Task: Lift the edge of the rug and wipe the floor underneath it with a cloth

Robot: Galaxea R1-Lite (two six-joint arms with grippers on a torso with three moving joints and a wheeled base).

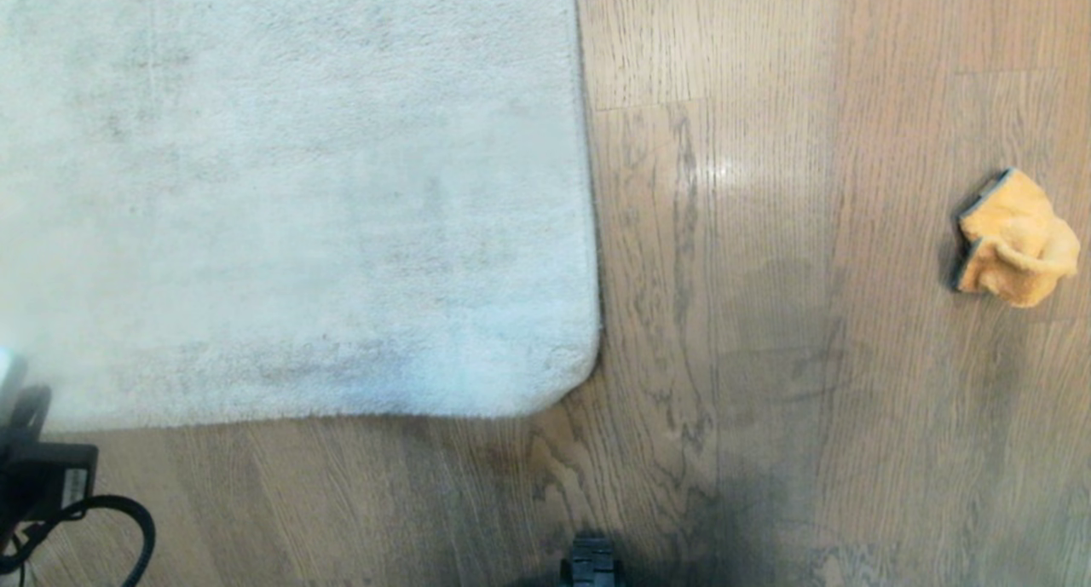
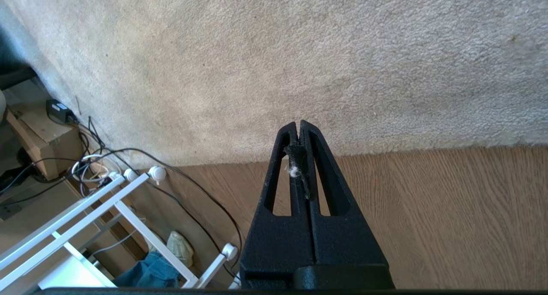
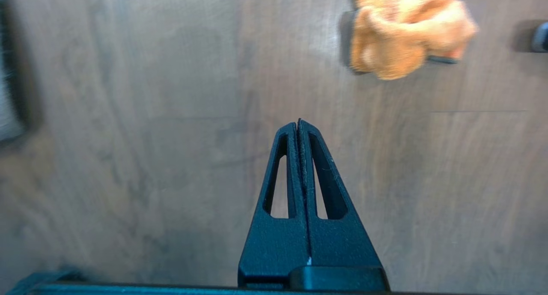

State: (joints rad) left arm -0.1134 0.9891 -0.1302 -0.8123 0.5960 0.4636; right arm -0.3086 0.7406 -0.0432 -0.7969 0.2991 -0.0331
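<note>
One pale grey rug (image 1: 290, 195) flat on the brown wood-grain floor (image 1: 767, 357), rounded corner nearest the robot, the rug edge (image 1: 595, 229) running along the bare planks and lying down on them; one orange-yellow cloth (image 1: 1016, 239) crumpled in a loose heap with dark trim showing, alone on the floor well apart from the rug, to the robot's right. Two black grippers, both with jaws pressed together but only the right one empty: left gripper (image 2: 298, 124) poised over the line where rug meets floor, a tuft of pale lint caught between its fingers (image 2: 310, 158); right gripper (image 3: 298, 123) above bare planks, near the cloth but clear of it. One white metal rack (image 2: 107, 218) off the rug's near edge in the left wrist view, with several black cables (image 2: 180, 188) trailing past its feet, one cardboard box (image 2: 40, 136) bearing a black adapter beside them, contents unseen, and blue fabric (image 2: 147, 271) bundled under the rack.
</note>
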